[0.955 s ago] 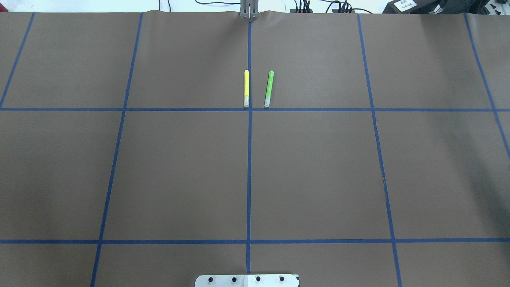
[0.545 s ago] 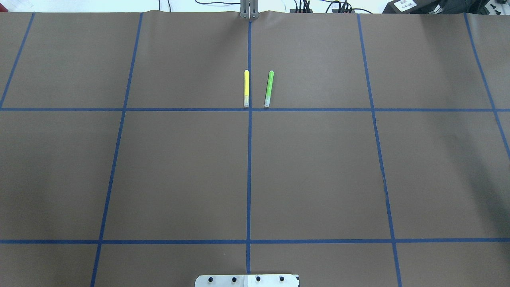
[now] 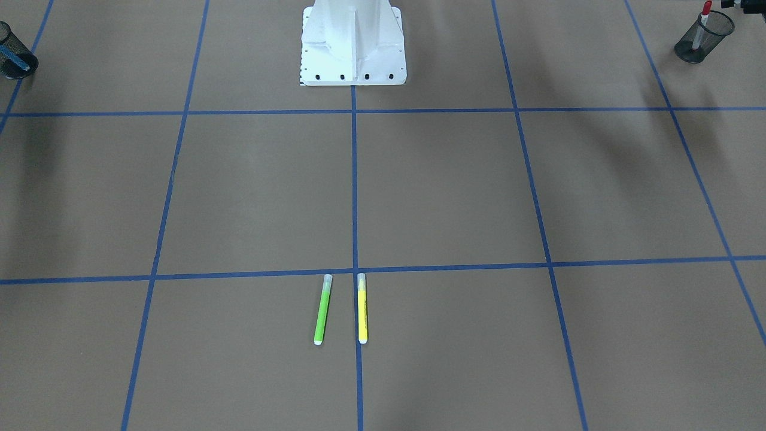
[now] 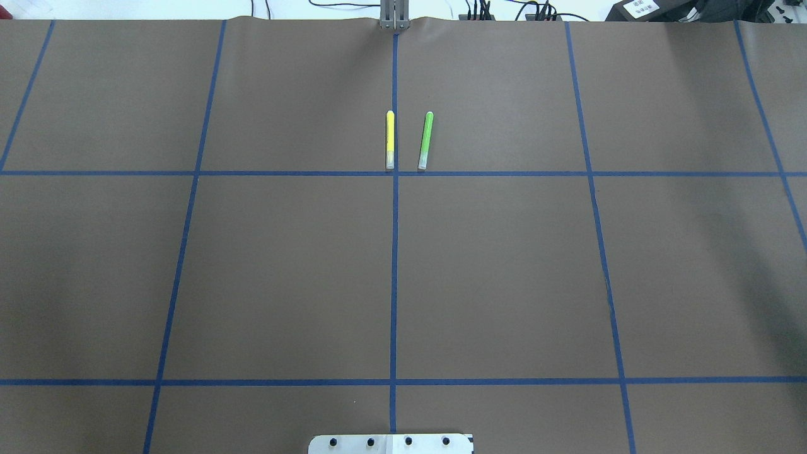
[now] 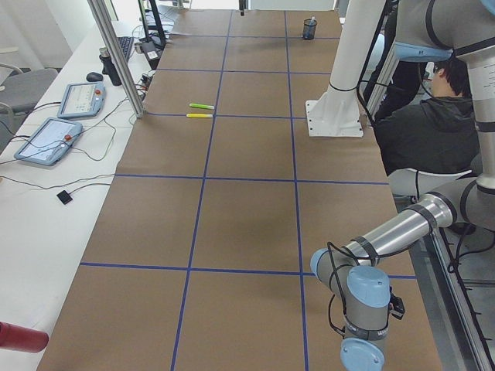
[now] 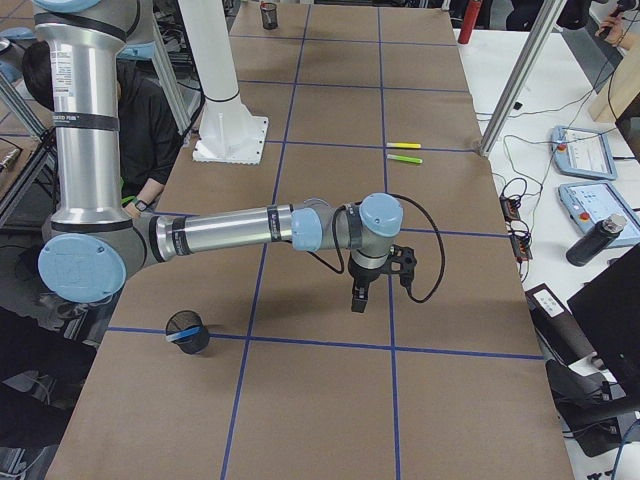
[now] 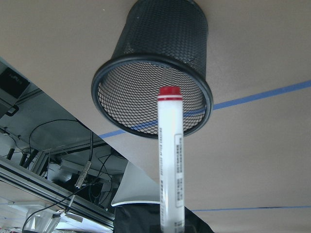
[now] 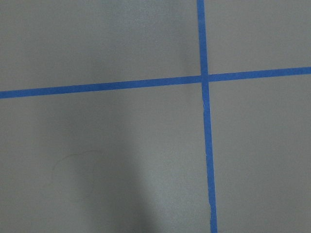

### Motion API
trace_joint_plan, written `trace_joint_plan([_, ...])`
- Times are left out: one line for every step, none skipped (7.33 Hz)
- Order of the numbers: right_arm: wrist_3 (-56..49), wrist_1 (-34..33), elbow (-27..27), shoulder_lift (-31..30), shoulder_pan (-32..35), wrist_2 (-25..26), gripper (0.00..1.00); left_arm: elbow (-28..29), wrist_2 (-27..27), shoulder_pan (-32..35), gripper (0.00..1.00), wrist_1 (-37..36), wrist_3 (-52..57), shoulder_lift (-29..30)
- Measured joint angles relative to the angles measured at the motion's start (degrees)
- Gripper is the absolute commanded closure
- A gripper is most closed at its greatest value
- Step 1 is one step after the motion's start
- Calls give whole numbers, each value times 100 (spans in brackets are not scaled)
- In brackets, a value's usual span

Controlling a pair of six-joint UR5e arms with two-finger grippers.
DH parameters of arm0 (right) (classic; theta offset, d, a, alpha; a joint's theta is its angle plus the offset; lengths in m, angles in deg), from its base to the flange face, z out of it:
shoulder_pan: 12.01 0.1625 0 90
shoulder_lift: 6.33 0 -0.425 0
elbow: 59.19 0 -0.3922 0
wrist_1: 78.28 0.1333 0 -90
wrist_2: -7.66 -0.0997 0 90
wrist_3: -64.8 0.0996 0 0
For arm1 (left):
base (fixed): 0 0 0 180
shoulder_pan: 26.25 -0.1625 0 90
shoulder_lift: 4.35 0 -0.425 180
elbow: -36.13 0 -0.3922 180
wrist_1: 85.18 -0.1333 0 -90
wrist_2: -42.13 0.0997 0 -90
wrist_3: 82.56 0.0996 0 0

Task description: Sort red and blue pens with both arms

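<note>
White-barrel marker (image 7: pixel 170 165) w/ red cap, blk printed txt.

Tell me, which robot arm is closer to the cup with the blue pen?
Right. The right gripper hangs above the table beside the blue-pen cup, apart from it. The left arm is at the table's other end, by the other cup and the red marker.

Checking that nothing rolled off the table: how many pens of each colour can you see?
White-barrelled marker with red cap: 1
Slim blue pen: 1
Green pen with translucent cap: 1
Yellow pen with translucent cap: 1
Total: 4
</note>
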Motion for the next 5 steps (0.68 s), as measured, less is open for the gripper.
trace_joint_plan([0, -2, 12, 8, 4, -4, 0, -14, -8, 0, 0, 36, 11, 15])
trace_joint_plan([-4, -1, 29, 17, 7, -9, 0, -38, -11, 0, 0, 120, 40, 114])
trace_joint_plan([-14, 0, 38, 34, 7, -8, 0, -49, -14, 0, 0, 284, 76, 362])
trace_joint_plan([-17, -1, 40, 67, 6, -2, 0, -60, -16, 0, 0, 535, 91, 702])
trace_joint_plan([-13, -4, 42, 132, -4, 6, 0, -74, -16, -1, 0, 840, 94, 1103])
